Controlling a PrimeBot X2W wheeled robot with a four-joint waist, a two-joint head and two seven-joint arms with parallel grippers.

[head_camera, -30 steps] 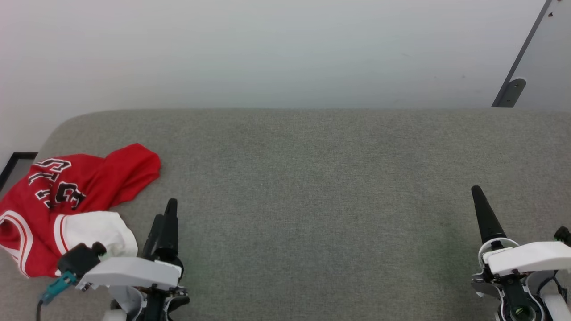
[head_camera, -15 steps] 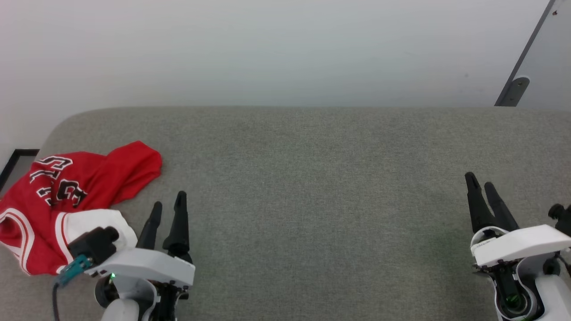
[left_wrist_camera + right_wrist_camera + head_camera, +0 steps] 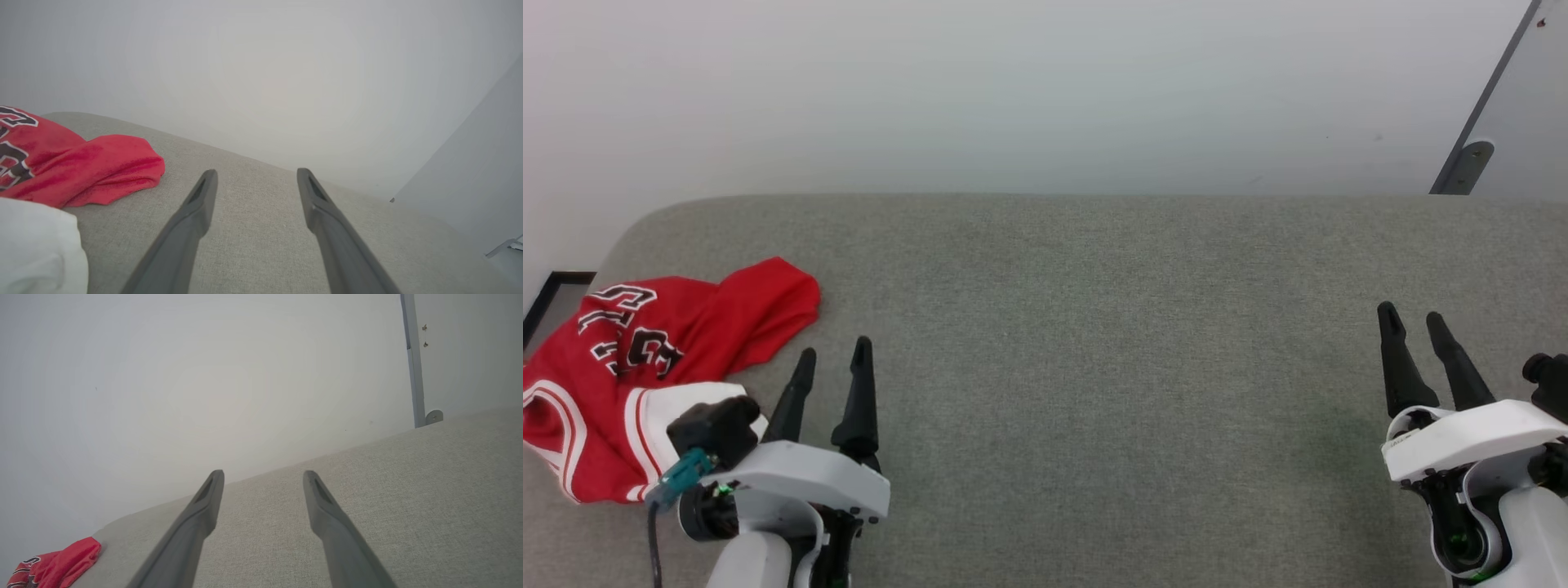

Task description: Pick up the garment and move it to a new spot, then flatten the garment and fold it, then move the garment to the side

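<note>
- The garment (image 3: 645,351) lies crumpled at the left end of the grey fabric tabletop (image 3: 1094,327), close to its rounded far-left corner. Part of it reaches the left edge.
- The heap's long axis runs slantwise, from the striped trim at the near-left up to a red lobe that points toward the tabletop's middle.
- The left gripper (image 3: 833,353) is by far the nearer. It hovers just beside the heap on the side toward the middle, jaws spread wide and holding nothing, so the cloth lies to the left of the jaws, not between them.
- The right gripper (image 3: 1411,314) is well apart, near the right edge. Its jaws are equally wide and empty.
- My judgement: the pick-up falls to the left arm, which must swing leftward over the red lobe or the white sleeve (image 3: 658,408).
- The left wrist view shows the lobe (image 3: 118,163) lifted in a soft fold off the surface, a graspable ridge that the head view flattens.
- The right wrist view shows the garment (image 3: 57,565) as a small red scrap far off beyond its own gripper (image 3: 263,473).
</note>
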